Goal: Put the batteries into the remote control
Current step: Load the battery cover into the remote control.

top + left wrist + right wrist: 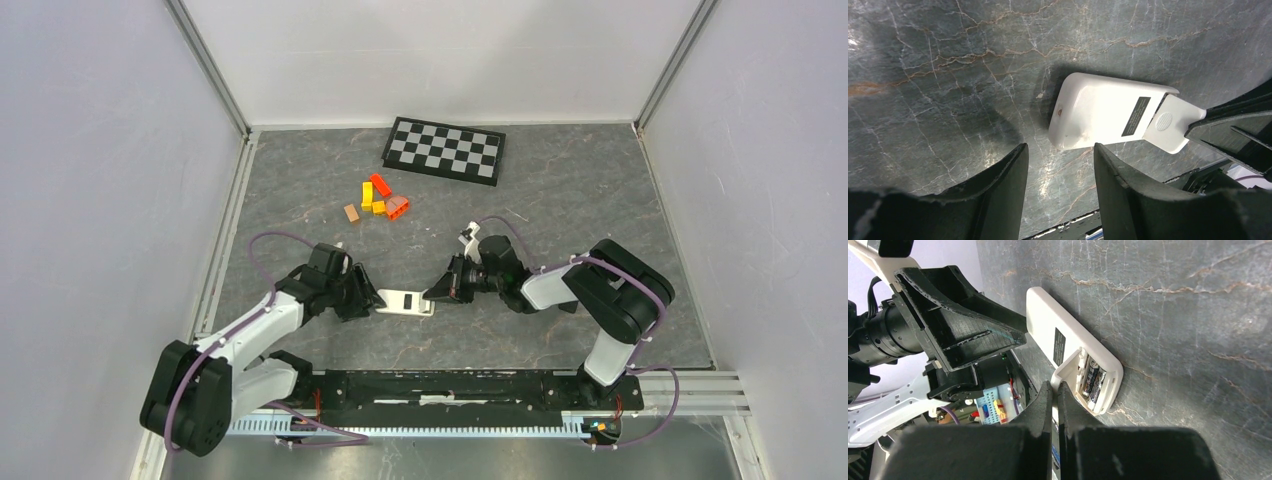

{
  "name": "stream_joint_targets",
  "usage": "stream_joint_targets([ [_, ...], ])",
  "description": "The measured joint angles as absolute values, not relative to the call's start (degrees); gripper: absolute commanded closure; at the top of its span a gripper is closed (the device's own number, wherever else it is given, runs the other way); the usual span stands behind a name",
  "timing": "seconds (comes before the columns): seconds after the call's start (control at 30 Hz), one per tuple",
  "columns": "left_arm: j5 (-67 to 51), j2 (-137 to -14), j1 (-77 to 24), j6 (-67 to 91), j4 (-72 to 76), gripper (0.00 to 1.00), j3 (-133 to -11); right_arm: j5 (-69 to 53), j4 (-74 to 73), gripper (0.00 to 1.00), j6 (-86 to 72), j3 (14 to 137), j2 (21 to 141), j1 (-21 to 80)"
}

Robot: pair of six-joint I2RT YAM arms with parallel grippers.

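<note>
The remote lies face down, batteries seated in its right end. The right gripper — fingers pressed together — holds the tilted-up cover, likely to push it shut; the left gripper, spread and empty, stands by the left end, probably as a stop.
</note>
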State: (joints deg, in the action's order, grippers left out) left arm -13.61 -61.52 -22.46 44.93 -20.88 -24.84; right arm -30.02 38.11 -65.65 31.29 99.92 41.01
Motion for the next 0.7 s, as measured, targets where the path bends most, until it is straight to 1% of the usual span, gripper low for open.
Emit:
stream_joint_targets([
  [0.2,-13.37,-63.05,-22.46,44.47,-20.8,0.42,-24.91,-30.92,36.56,0.98,-64.73,32.14,99.94,40.82],
  [0.33,-13.45,-63.66,-22.46,44.45,-19.88,0.41,-24.97,-30.87,36.6,0.95,-65.28,32.1,99.98,40.82],
  [0.6,-13.69,-64.16,-22.46,44.45,-18.06,0.43,-24.97,-30.33,36.07,0.8,-66.08,31.77,100.25,40.82],
  [0.7,-13.72,-64.4,-22.46,44.45,-17.54,0.43,-24.97,-29.15,33.3,0.77,-64.99,31.77,100.27,40.82],
])
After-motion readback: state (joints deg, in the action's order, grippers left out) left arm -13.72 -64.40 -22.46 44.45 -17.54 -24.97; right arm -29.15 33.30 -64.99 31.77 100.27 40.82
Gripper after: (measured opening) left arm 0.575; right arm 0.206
